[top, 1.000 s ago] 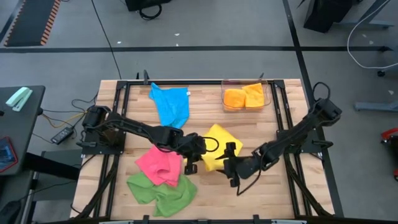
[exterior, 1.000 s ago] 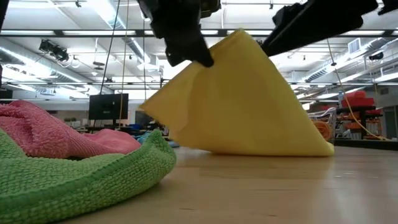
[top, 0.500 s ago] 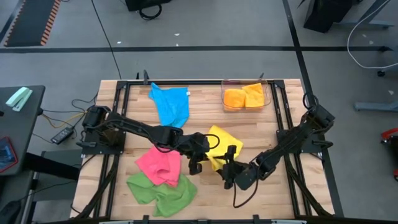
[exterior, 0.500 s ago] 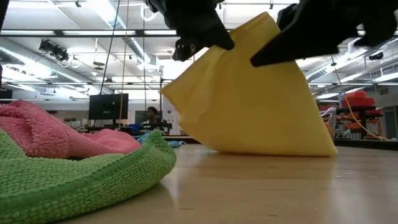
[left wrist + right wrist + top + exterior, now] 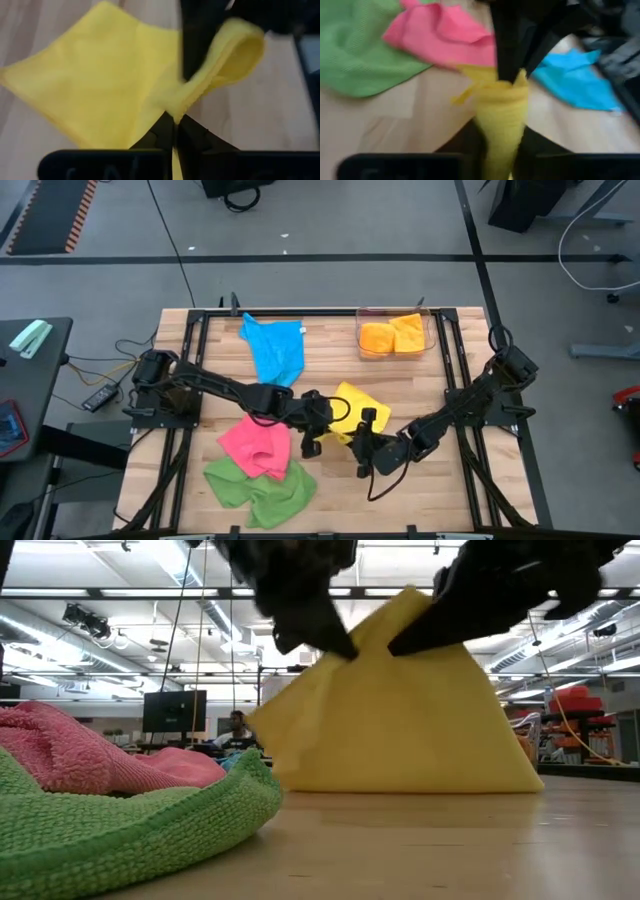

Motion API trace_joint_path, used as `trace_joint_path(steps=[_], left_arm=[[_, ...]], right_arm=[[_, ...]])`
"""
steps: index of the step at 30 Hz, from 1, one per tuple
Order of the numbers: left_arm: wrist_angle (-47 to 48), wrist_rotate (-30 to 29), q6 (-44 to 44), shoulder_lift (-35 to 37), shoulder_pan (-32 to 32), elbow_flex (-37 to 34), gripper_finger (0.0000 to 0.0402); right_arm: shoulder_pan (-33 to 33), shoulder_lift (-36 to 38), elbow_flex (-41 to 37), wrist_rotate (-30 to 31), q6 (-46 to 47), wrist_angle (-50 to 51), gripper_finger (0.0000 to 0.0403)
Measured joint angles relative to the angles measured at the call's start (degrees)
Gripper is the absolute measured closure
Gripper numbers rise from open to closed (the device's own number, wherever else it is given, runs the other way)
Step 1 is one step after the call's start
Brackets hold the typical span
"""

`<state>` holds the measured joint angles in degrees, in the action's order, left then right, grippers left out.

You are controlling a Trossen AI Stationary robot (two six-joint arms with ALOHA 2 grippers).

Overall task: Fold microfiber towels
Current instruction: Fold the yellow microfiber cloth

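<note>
With both grippers meeting mid-table, the yellow towel [image 5: 352, 406] hangs tented beneath them. Left gripper [image 5: 311, 434] is clamped on one raised edge. Right gripper [image 5: 363, 442] is closing on the towel's fold just beside it.

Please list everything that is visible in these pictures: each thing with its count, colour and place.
yellow towel: 1, yellow, table centre, lifted between both grippers
pink towel: 1, pink, left of the yellow one, crumpled
green towel: 1, green, near edge, partly under the pink one
blue towel: 1, blue, far side
orange towels: 2, orange, inside the bin
clear bin: 1, clear, far right
table: 1, light wood
left gripper: 1, dark, jaws shut on the yellow towel
right gripper: 1, dark, jaws closing on the yellow towel
</note>
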<state>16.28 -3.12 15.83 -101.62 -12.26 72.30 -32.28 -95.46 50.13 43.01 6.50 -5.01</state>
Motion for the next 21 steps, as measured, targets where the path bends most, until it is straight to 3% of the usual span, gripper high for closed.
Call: trace_joint_path(steps=[5, 9, 15, 21], left_arm=[[-6.07, -1.67, -1.95, 0.00, -0.96, -5.31, 0.0372], [-8.41, -1.79, -1.69, 0.00, -2.02, -7.66, 0.0315], [-9.34, -2.79, 0.45, 0.00, -4.51, -8.95, 0.0231], [-8.91, -16.01, -0.91, -1.52, -8.15, -8.98, 0.0188]], right_arm=[[2.96, 0.00, 0.00, -10.01, 6.25, 4.62, 0.0392], [6.05, -0.37, -0.44, -14.02, 14.52, 12.42, 0.0395], [5.85, -0.37, -2.56, -18.36, 21.53, 12.54, 0.0395], [5.50, -0.37, -3.37, -20.15, 26.99, 12.58, 0.0395]])
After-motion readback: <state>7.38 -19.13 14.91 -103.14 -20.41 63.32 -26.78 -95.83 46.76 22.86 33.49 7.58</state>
